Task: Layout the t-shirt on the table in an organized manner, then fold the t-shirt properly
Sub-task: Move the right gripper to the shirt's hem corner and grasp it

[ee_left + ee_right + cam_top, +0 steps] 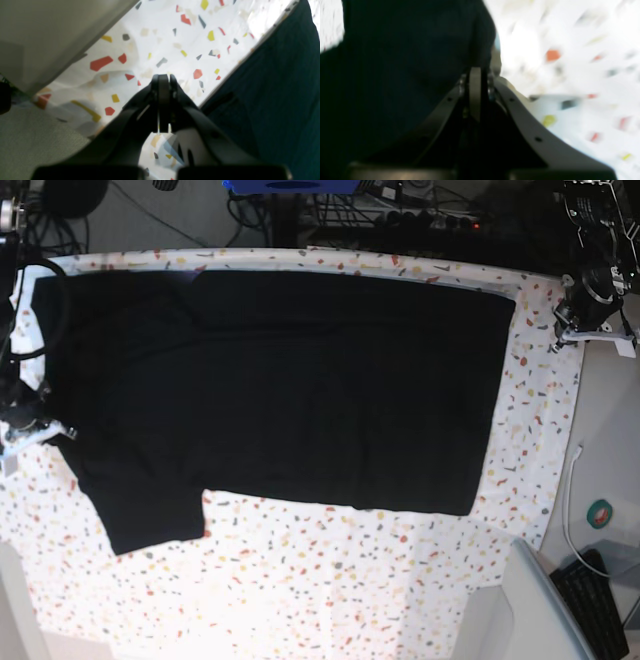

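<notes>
Black jaws on my left gripper [163,77] were closed and held nothing above the table [175,45]. My right gripper [475,72] looked closed against the t-shirt [300,380], grip uncertain. The shirt lay spread flat, apparently laid out ready for folding.

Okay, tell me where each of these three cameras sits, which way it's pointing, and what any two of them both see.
Left wrist: rides the left arm, looking along its shut end effector at the table, with the t-shirt to one side.
Right wrist: rides the right arm, looking past its end effector at the t-shirt; blurred.
Base: overhead, looking down on the spread t-shirt and the table; an arm shows at each side edge.
Shared: all three show the black t-shirt on the speckled table.
</notes>
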Motion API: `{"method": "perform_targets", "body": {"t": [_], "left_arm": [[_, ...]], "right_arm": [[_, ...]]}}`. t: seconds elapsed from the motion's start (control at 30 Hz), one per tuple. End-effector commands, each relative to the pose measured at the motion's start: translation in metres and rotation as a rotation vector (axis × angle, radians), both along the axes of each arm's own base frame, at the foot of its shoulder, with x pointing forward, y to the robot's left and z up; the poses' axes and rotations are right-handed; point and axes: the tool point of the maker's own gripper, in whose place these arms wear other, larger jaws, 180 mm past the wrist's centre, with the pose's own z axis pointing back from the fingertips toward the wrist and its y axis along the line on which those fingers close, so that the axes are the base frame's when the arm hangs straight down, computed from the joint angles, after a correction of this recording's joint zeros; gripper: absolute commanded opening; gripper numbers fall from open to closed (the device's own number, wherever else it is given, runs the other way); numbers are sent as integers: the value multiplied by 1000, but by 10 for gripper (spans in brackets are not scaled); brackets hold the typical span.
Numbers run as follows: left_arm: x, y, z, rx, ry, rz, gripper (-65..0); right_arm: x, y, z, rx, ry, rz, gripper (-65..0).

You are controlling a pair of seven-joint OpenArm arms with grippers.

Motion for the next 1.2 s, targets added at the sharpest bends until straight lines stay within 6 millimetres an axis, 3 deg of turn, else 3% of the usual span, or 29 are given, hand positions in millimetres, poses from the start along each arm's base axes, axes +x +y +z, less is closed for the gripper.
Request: {"method": "perform_targets", "body": {"t": [0.0, 0.07, 0.13, 0.27, 0.53, 0.67, 0.73, 0.8, 0.87, 0.93, 1.0, 1.17], "left_arm": [[7, 9, 12, 32, -32, -5, -650], [7, 9, 12, 32, -32, -5, -650], [8, 9, 12, 32, -33, -4, -650], [8, 9, 12, 32, -33, -4, -650], [8, 9, 12, 33, -34, -3, -650], [8, 9, 12, 32, -33, -4, -650], [8, 9, 12, 32, -33, -4, -650], [8, 10, 13, 34, -35, 0, -650], [8, 11, 13, 34, -35, 1, -650], [8, 12, 14, 36, -36, 2, -650], [8, 12, 14, 36, -36, 2, -650], [8, 12, 14, 36, -36, 2, -650]], "right_arm": [[11, -6, 20, -20, -42, 8, -650], [7, 5, 31, -26, -25, 31, -650], [4, 29, 40, 6, -32, 55, -650], [-16, 55, 51, 114, -25, -3, -650], [-61, 72, 49, 247, 38, -159, -650], [-75, 84, 53, 279, 84, -135, -648], [-76, 98, 62, 297, 73, -107, -477], [-77, 105, 72, 296, 54, -88, -350], [-72, 104, 79, 285, 26, -87, -285], [-54, 96, 82, 275, -9, -108, -281], [-31, 69, 78, 215, -22, -146, -278], [22, 13, 37, 119, 48, -277, -275]]}}
